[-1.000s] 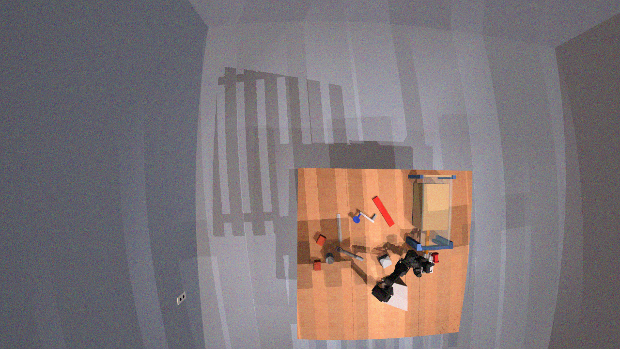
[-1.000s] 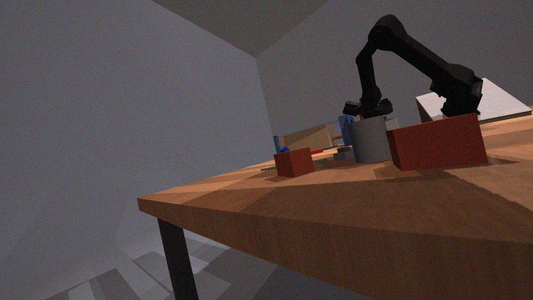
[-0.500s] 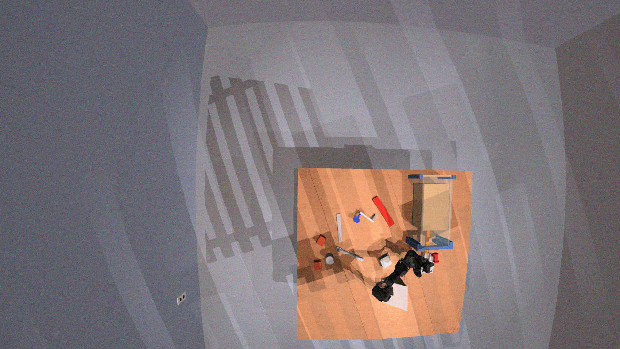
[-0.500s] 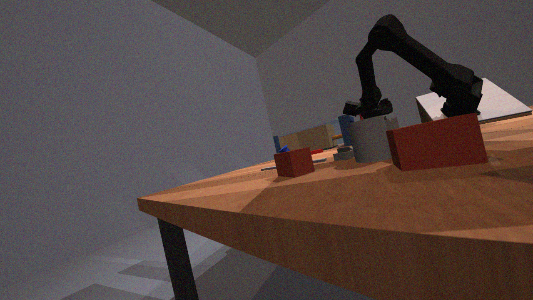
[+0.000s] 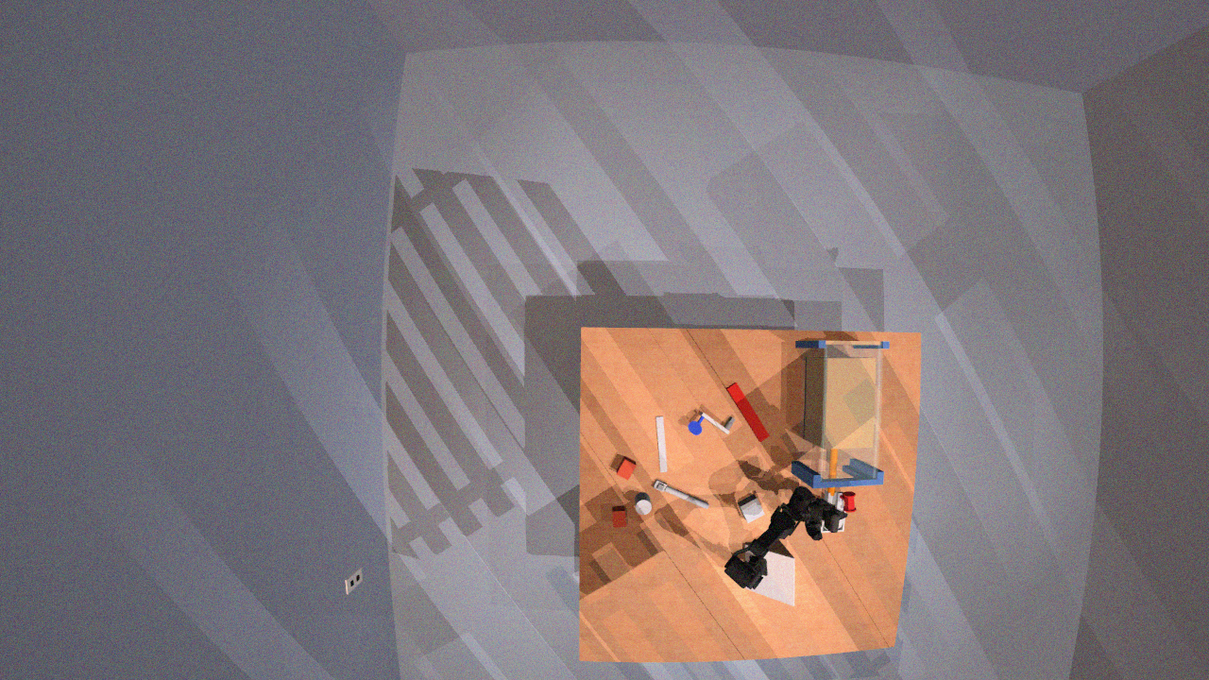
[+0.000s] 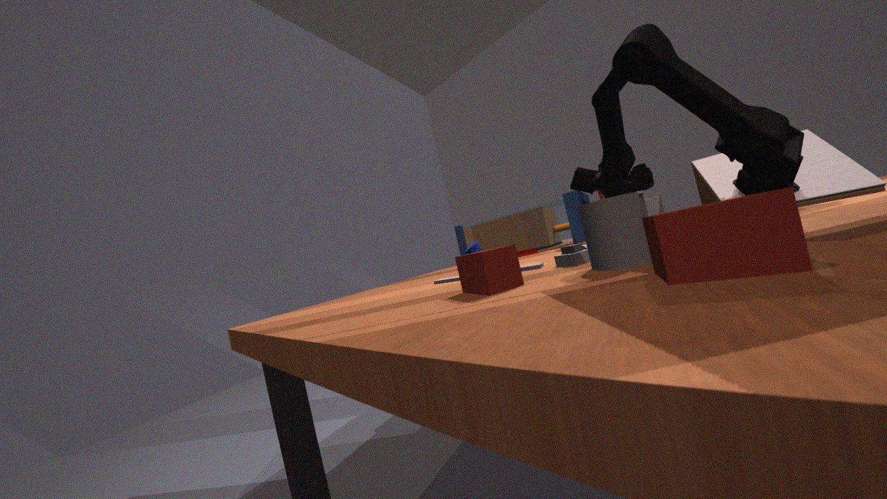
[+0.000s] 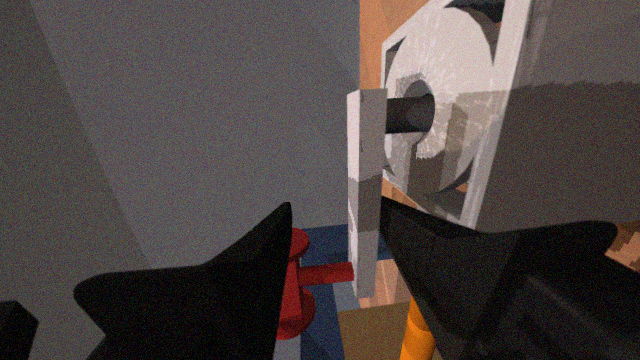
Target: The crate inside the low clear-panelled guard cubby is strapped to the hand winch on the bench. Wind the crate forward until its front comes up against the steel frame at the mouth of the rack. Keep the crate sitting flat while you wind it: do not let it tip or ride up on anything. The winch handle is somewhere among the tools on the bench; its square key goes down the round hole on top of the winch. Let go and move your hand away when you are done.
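No lettering, brand, label, number or sign can be read anywhere, whether from above, from the side or from the wrist.

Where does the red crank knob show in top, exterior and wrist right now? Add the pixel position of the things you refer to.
Top: right of the black gripper (image 5: 824,526) (image 6: 610,179) (image 7: 336,207), below the cubby's near blue frame (image 5: 847,482) (image 6: 577,217) (image 7: 325,245).
Exterior: only a red sliver, probably the knob (image 5: 848,501) (image 6: 601,195) (image 7: 296,295), under the gripper.
Wrist: lower middle, partly behind the left-hand finger in the picture.
Shared landmark: that blue frame.
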Robot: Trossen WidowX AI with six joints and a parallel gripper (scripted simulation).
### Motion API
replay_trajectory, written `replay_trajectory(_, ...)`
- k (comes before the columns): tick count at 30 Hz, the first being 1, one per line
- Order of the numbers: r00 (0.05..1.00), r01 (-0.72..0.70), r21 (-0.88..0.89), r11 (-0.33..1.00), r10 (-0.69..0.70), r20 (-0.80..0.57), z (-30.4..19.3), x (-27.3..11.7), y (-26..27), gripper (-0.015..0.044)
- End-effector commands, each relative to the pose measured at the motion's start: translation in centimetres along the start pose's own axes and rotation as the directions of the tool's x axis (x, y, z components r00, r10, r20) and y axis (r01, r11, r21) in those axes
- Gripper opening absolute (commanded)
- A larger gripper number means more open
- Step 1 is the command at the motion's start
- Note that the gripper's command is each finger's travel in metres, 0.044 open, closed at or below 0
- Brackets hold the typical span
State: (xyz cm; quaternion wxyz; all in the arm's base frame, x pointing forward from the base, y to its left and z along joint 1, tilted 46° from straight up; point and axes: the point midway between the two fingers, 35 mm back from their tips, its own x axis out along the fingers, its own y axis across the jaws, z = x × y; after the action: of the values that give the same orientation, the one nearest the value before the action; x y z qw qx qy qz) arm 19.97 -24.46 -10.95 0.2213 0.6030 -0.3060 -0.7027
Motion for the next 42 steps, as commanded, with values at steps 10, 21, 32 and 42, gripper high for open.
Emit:
replay_trajectory(10, 1.0, 0.006, 0.0, 1.0, -0.006, -0.001, -0.3, -1.4, -0.1, 0.024)
replay_trajectory(21, 1.0, 0.006, -0.002, 1.0, -0.006, 0.001, 0.0, -11.0, -0.3, 0.024)
replay_trajectory(32, 1.0, 0.011, -0.003, 1.0, -0.011, 0.002, -0.2, -11.0, 1.2, 0.024)
replay_trajectory(42, 1.0, 0.007, -0.01, 1.0, -0.007, 0.008, 0.1, -10.8, 9.7, 0.024)
